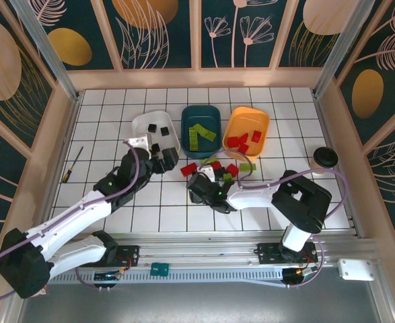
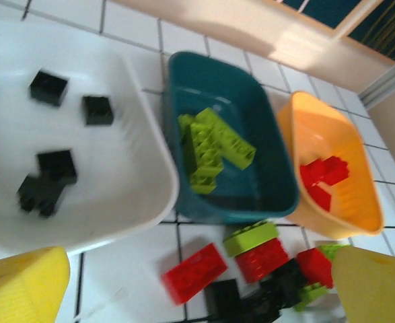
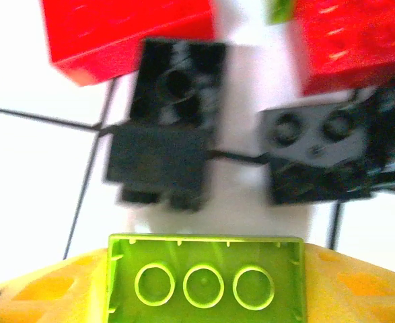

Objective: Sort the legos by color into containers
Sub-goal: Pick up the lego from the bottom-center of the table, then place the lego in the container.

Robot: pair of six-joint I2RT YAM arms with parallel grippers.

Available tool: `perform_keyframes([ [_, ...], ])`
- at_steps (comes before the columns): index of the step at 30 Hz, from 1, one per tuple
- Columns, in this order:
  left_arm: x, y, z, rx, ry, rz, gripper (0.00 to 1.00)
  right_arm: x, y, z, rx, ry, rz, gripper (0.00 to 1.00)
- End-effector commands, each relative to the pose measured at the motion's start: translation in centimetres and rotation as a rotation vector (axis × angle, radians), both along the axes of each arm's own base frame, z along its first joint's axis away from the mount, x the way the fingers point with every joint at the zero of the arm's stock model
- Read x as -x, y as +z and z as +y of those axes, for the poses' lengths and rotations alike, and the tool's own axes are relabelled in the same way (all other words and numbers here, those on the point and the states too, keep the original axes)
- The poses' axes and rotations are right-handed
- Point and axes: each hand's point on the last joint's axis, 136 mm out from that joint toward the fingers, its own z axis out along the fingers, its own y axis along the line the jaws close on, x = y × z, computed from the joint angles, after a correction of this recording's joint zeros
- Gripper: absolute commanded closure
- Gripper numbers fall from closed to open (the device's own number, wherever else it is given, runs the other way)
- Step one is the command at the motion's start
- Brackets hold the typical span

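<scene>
While both arms lean over the counter (image 1: 96,134), three bins sit in a row toward 12 o'clock: white bin (image 1: 140,123), teal bin (image 1: 187,121), orange bin (image 1: 263,122). Loose bricks (image 1: 188,169) lie below them, around the right tool (image 1: 214,175).

From the left wrist, four black bricks (image 2: 49,86) lie in the white bin and roughly three lime ones (image 2: 214,145) in the teal. This tool gapes wide, empty.

From the right wrist, two black legos (image 3: 170,128) and two red legos (image 3: 130,30) lie at 12 o'clock. The tool closes on one lime green brick (image 3: 204,282) at 6 o'clock, hollow side up, long axis 9 to 3.
</scene>
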Motion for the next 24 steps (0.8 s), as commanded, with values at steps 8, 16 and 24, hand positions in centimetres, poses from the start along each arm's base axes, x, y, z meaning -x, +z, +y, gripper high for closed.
perform_keyframes([
  [8, 5.0, -7.7, 3.5, 0.066, 0.044, 0.118, 0.01, -0.6, 12.3, 2.4, -0.309, 0.138, -0.136, 0.45],
  [16, 6.4, -9.2, 3.9, 0.090, 0.027, 0.153, 0.01, -13.6, 13.9, -0.5, -0.280, -0.080, -0.196, 0.46],
  [24, 6.6, -9.8, 3.6, 0.081, 0.012, 0.178, 0.01, -22.5, 9.1, -1.1, -0.121, -0.221, -0.133, 0.34],
])
